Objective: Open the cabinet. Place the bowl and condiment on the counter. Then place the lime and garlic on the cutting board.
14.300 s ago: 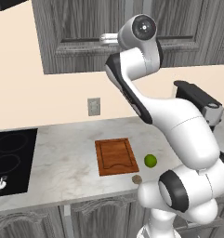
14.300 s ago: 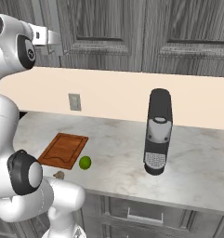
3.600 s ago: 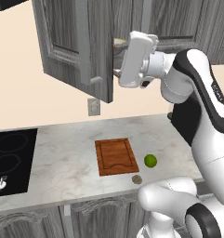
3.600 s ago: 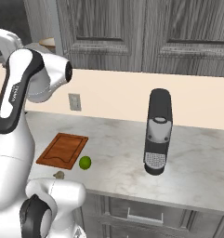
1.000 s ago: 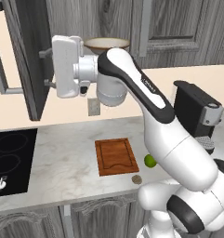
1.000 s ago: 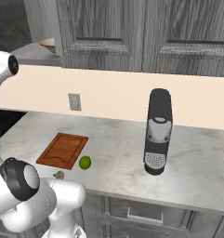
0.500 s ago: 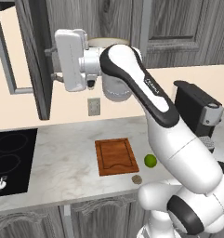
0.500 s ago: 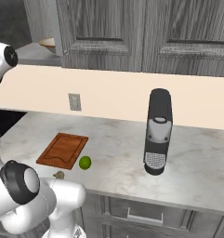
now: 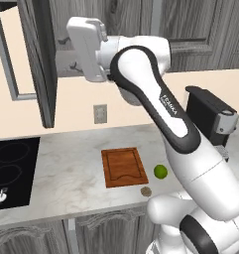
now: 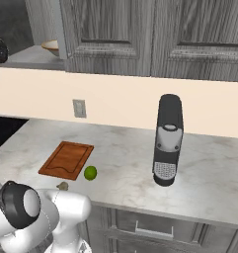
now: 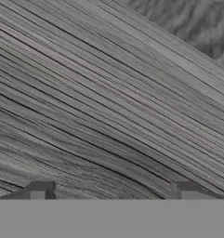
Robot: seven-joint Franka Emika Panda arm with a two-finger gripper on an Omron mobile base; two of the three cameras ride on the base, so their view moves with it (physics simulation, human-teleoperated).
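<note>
The gripper, jaws spread wide and empty, faces the open cabinet's wood grain; the bowl sits to its right.

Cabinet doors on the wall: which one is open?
The leftmost door, above the cooktop. It stands swung out edge-on; the other doors lie flat and shut.

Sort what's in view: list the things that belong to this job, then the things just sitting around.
Job:
dark grey wood-grain wall cabinet, door open
cream bowl with brown rim inside it
reddish-brown wooden cutting board
bright green lime
brownish garlic lump
marbled stone counter

Bystanders:
black coffee machine
black glass cooktop
wall outlet
</note>
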